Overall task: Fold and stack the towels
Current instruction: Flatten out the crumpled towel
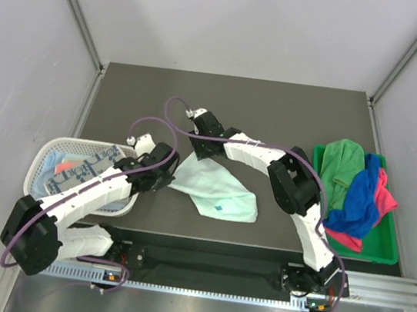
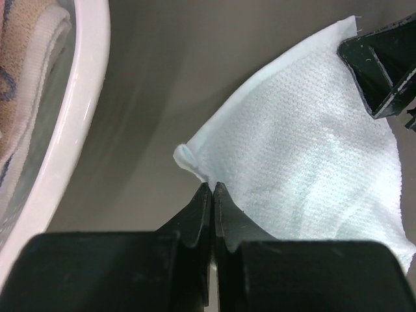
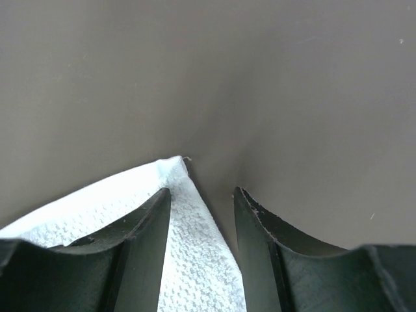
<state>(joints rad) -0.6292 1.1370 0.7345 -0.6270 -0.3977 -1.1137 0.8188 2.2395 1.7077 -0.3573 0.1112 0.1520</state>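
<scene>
Left gripper [image 2: 212,187] jaws are pressed together, their tips pinching the hem of the pale mint towel [image 2: 305,149] just beside its curled corner. Right gripper [image 3: 201,192] jaws stand apart, one finger over the towel's far corner, the other over bare table [image 3: 273,78]. Between the two, the towel lies on the table's middle as a rough triangle, waffle-textured, with a small teal patch. Just to its left sits a white basket [image 2: 91,78]. Green, blue and pink towels [image 1: 354,196] are heaped in the green bin [image 1: 381,254].

Dark table [image 1: 277,111]: mint towel [image 1: 219,192] ctr, basket [image 1: 39,167] L, green bin [image 1: 377,256] R.
</scene>
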